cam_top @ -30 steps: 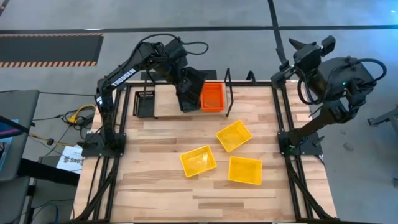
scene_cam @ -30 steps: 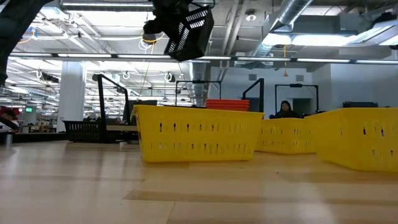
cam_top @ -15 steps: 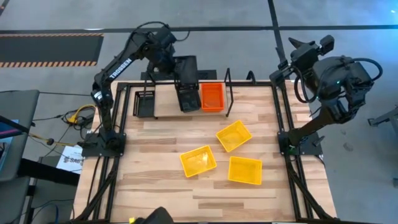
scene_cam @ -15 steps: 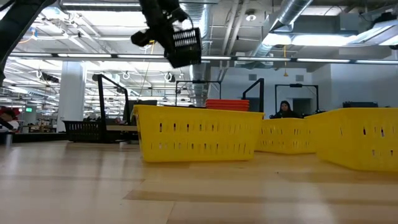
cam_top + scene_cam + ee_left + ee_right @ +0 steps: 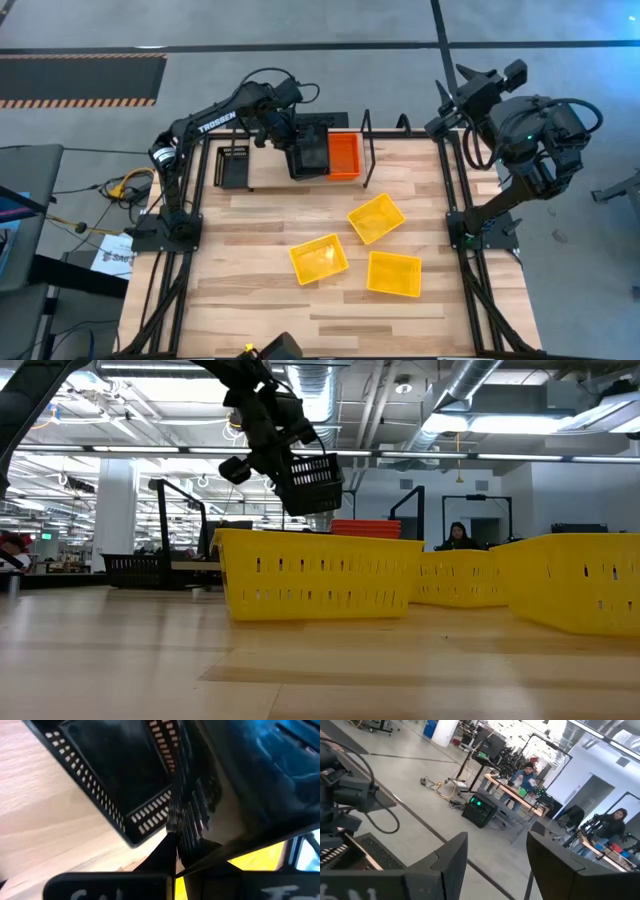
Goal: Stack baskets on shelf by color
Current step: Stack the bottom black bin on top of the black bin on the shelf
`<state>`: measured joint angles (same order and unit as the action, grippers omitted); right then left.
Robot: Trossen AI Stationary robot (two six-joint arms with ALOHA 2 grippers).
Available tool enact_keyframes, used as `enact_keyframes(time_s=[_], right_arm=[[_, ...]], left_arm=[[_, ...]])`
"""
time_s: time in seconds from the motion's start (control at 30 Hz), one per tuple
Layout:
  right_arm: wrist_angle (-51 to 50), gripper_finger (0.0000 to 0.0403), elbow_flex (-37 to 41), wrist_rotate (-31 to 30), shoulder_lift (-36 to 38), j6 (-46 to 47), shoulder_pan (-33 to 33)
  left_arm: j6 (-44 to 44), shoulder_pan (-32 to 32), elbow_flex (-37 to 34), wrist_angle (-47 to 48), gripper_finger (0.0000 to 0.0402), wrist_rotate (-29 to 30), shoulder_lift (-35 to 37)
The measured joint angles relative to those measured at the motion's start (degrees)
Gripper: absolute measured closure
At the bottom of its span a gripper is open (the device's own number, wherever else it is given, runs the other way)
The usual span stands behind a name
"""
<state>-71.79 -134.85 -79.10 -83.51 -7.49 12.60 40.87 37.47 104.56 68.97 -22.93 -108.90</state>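
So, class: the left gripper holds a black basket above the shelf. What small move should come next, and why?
Probably lower it straight down onto the shelf. The left gripper is shut on a carried black basket hanging above the shelf's middle, beside the red-orange basket.

Left arm reaches in from its base at the table's left edge, elbow bent, forearm stretched across the back of the table, wrist tipped downward. The left gripper [image 5: 300,150] is clamped shut on a black basket [image 5: 312,482], carried tilted in the air. Right arm is folded up high beside the table's right rear corner, its right gripper [image 5: 495,855] pointing away from the table, fingers spread apart.
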Motion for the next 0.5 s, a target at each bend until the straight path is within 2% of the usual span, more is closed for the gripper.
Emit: enact_keyframes(time_s=[0.17, 0.5], right_arm=[[-0.31, 0.0180, 0.02, 1.23, -0.79, 0.00, 0.00], [-2.89, 0.0180, 0.02, 1.32, -1.19, 0.04, 0.00]], left_arm=[[2.53, 0.66, -1.48, -3.55, 0.0401, -0.84, 0.00], [2.60, 2.24, -1.80, 1.92, 0.0401, -0.79, 0.02]])
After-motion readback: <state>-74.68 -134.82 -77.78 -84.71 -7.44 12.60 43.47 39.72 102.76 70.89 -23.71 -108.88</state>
